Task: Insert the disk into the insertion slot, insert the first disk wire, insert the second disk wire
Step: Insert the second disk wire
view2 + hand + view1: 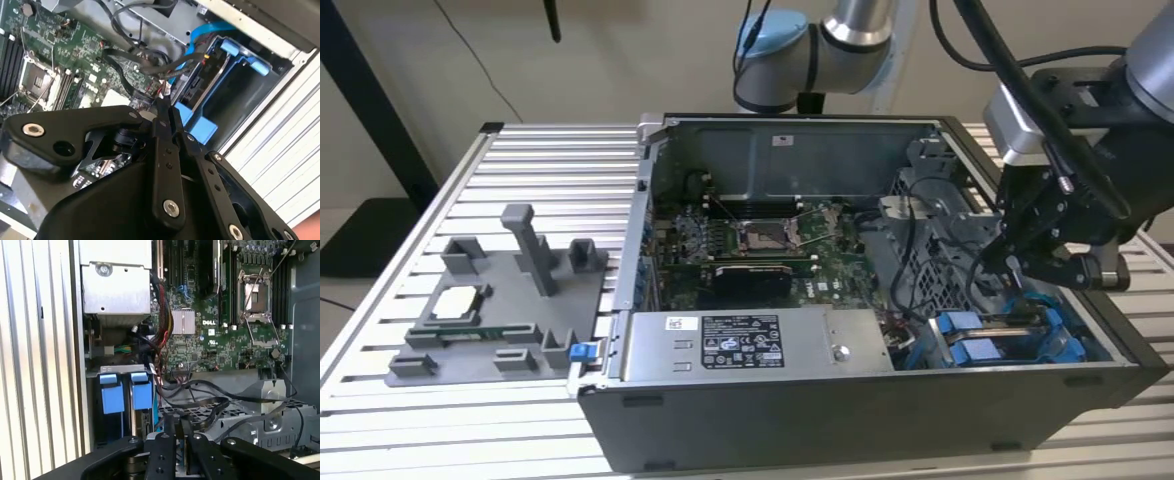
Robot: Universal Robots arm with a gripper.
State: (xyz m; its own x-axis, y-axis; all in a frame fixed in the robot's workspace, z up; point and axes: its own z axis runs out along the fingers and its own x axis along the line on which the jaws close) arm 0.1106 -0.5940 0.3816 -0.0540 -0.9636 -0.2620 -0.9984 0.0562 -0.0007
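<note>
The computer case [854, 420] lies open on the slatted metal table [520, 150], its motherboard [761, 245] facing up. The arm reaches in from the exterior view's right, and its gripper [1007, 262] hangs over the corner of the case where the drive bays sit. In both wrist views the 2 black fingers [162, 117] are drawn tight together with almost no gap. Whether something thin is pinched between them, I cannot tell. In the second wrist view the fingertips sit right among the black cables [135, 55] beside the drive.

The disk [215, 90], in its blue frame with blue tabs, already sits inside the insertion slot [947, 290], the grey perforated metal bay at the exterior view's right end of the case. In the first wrist view 2 blue tabs [122, 392] stand side by side next to the perforated bay wall [225, 415], with loose black wires draped across that wall. A flat blue cable [202, 32] runs down toward the drive in the second wrist view.

The silver power supply [747, 345] fills the near side of the case. On the exterior view's left, right beside the case, a grey plastic fixture [500, 300] with upright posts rests on the table, a small chip [458, 302] lying on it.
</note>
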